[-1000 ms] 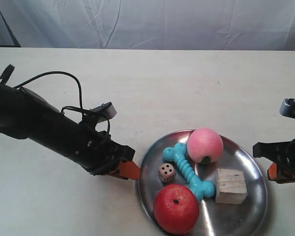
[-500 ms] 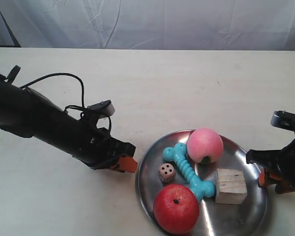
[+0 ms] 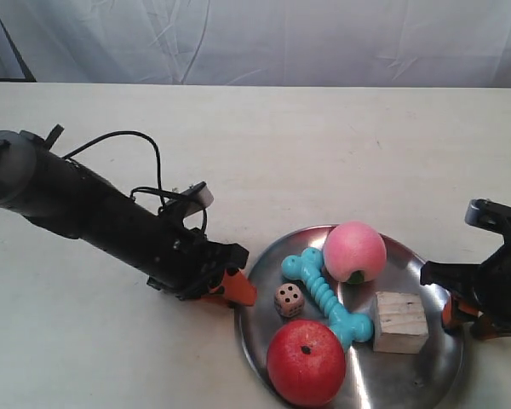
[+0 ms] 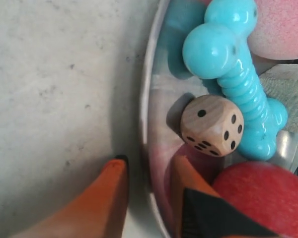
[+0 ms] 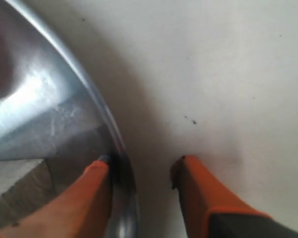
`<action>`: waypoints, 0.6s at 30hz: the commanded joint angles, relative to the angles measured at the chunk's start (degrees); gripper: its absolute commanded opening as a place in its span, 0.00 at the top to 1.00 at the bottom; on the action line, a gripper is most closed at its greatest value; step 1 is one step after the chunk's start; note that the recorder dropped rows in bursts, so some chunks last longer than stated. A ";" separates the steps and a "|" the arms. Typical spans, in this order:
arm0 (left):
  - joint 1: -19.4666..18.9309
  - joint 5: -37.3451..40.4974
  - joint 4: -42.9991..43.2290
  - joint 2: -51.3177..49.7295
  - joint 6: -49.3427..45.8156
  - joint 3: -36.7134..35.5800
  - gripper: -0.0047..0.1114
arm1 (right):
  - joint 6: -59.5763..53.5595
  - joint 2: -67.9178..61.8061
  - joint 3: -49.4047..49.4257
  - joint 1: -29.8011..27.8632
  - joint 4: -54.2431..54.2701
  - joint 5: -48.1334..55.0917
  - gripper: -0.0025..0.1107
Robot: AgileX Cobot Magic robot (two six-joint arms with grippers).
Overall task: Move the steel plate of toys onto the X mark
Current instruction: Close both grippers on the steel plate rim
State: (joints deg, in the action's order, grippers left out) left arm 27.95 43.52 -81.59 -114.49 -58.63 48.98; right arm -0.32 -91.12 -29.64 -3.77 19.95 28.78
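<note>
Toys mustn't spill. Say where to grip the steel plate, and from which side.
Grip the steel plate by its thin raised rim at two opposite edges, coming from outside: it lies flat and wide. The left tool and right tool straddle that rim, open.

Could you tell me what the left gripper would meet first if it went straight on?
Probably the die: the left gripper straddles the rim of the steel plate, and the die lies just ahead of its inner finger, though height is unclear.
</note>
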 commanded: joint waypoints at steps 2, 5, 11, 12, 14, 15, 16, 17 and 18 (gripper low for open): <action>0.62 0.26 -0.50 -0.63 -0.28 0.81 0.70 | -2.36 -0.12 0.15 -0.13 2.50 -0.54 0.61; 1.97 0.38 -1.48 -0.63 -0.28 0.92 0.70 | -8.56 -0.12 0.15 -0.13 8.61 0.35 0.61; 3.89 0.16 -1.27 -0.63 -0.28 1.86 0.75 | -10.25 -1.02 0.15 -0.13 10.66 0.73 0.65; 4.03 0.16 -1.27 -0.63 -0.28 1.98 0.78 | -10.25 -1.28 0.15 -0.13 10.66 0.73 0.70; 4.03 0.02 -1.27 -0.63 -0.28 1.98 0.84 | -10.74 -2.18 0.15 -0.13 10.66 0.83 0.82; 4.03 -0.07 -1.11 -0.63 -0.28 1.98 0.87 | -11.15 -2.60 0.15 -0.13 10.66 0.83 0.87; 4.03 -0.07 -1.02 -0.63 -0.28 1.98 0.91 | -12.06 -3.05 0.15 -0.13 11.41 0.96 0.92; 4.03 -0.07 -1.02 -0.63 -0.28 1.98 0.94 | -13.36 -3.40 0.15 -0.13 12.67 0.96 0.97; 4.03 -0.07 -1.02 -0.63 -0.28 1.98 0.96 | -14.47 -3.63 0.15 -0.13 13.85 0.96 0.98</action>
State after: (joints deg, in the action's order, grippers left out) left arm 31.26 41.02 -82.45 -115.10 -58.04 50.45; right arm -12.52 -93.05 -29.64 -4.23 28.46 29.35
